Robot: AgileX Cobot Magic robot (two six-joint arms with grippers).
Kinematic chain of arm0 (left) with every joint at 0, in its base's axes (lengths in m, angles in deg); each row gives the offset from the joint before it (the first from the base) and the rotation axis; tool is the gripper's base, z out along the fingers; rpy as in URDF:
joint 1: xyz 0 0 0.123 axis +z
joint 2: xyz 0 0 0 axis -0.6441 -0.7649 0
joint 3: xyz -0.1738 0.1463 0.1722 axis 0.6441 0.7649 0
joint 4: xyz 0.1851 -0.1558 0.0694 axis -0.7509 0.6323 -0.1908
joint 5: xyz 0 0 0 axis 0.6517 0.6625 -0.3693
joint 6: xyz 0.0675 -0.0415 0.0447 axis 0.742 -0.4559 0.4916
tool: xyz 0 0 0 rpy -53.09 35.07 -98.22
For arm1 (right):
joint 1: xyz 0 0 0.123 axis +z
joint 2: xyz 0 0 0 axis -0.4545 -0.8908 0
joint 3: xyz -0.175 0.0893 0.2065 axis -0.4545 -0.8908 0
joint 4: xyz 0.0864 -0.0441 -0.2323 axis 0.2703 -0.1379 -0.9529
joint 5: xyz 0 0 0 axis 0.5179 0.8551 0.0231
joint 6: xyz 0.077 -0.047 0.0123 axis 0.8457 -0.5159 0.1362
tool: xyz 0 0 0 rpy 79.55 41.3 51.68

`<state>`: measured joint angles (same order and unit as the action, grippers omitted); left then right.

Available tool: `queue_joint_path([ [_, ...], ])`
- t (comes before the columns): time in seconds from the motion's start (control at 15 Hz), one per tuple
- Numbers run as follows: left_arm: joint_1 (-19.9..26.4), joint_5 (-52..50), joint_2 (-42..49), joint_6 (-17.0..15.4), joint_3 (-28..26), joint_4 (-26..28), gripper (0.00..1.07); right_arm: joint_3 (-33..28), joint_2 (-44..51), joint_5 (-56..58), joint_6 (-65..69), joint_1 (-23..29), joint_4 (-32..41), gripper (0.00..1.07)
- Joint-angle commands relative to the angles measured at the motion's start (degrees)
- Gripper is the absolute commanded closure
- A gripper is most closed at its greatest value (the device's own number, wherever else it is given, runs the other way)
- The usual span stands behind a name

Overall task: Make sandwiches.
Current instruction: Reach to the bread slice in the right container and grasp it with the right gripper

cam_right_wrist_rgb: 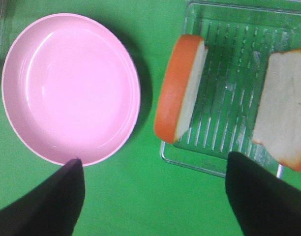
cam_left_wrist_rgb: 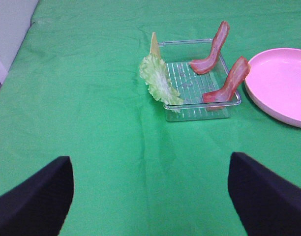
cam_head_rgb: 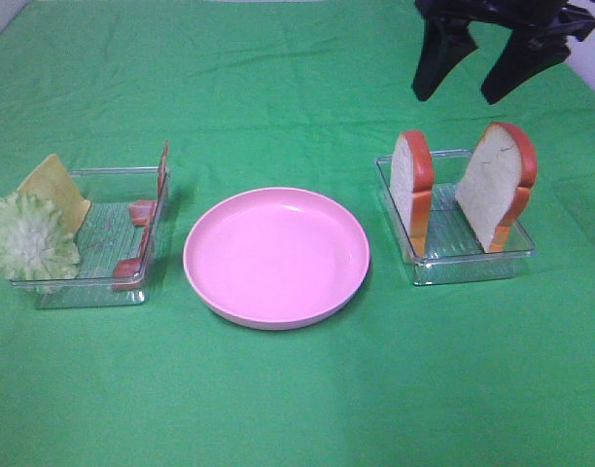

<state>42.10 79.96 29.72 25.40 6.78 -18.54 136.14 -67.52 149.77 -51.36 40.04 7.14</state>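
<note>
I have the right gripper (cam_head_rgb: pixel 458 97) hanging in the air past the far edge of the right-hand tray (cam_head_rgb: pixel 472 268). Its two black fingers point down and are spread wide, with only green cloth (cam_head_rgb: pixel 297 409) between them. From its wrist camera I look almost straight down on the pink plate (cam_right_wrist_rgb: pixel 67 88) and that tray. The left gripper (cam_left_wrist_rgb: pixel 150 157) is out of the high camera's picture. Its own camera looks at a slant across the cloth toward the left-hand tray (cam_left_wrist_rgb: pixel 199 114), and its fingers stand well apart, holding nothing. The sandwich parts are all unassembled in the two trays. The left bread slice (cam_head_rgb: pixel 412 185) stands upright on its edge by the tray wall nearest the plate. The right bread slice (cam_head_rgb: pixel 497 185) leans tilted at the other side of the same tray. In the left-hand tray the lettuce (cam_head_rgb: pixel 27 236) hangs over the outer wall, and the cheese (cam_head_rgb: pixel 56 190) is propped just behind it. The two bacon strips (cam_left_wrist_rgb: pixel 229 81) rest against the wall beside the plate, their lower ends on the tray floor. The plate sits on the cloth between the trays.
</note>
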Motion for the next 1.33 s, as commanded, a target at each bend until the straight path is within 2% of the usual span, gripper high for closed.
queue_joint_path([
  [0.07,-0.2,-0.7,1.0,-0.3,0.2,-0.2,0.25,3.7,-4.5,3.7,2.7,2.2,-0.4,0.36],
  [0.4,-0.2,-0.7,1.0,-0.3,0.2,-0.2,0.25,7.9,-13.3,3.3,2.8,2.1,-0.9,0.36],
  [0.87,-0.2,-0.7,1.0,-0.3,0.2,-0.2,0.25,8.1,-19.3,1.8,5.2,2.1,-4.4,0.36],
  [0.93,-0.2,-0.7,1.0,-0.3,0.2,-0.2,0.25,8.1,-19.8,1.1,5.6,2.1,-5.2,0.39],
  [1.27,-0.2,-0.7,1.0,-0.3,0.2,-0.2,0.25,8.1,-19.9,0.5,6.9,2.1,-5.2,0.90],
  [1.33,-0.2,-0.7,1.0,-0.3,0.2,-0.2,0.25,8.1,-19.9,0.6,6.9,2.1,-5.2,0.93],
])
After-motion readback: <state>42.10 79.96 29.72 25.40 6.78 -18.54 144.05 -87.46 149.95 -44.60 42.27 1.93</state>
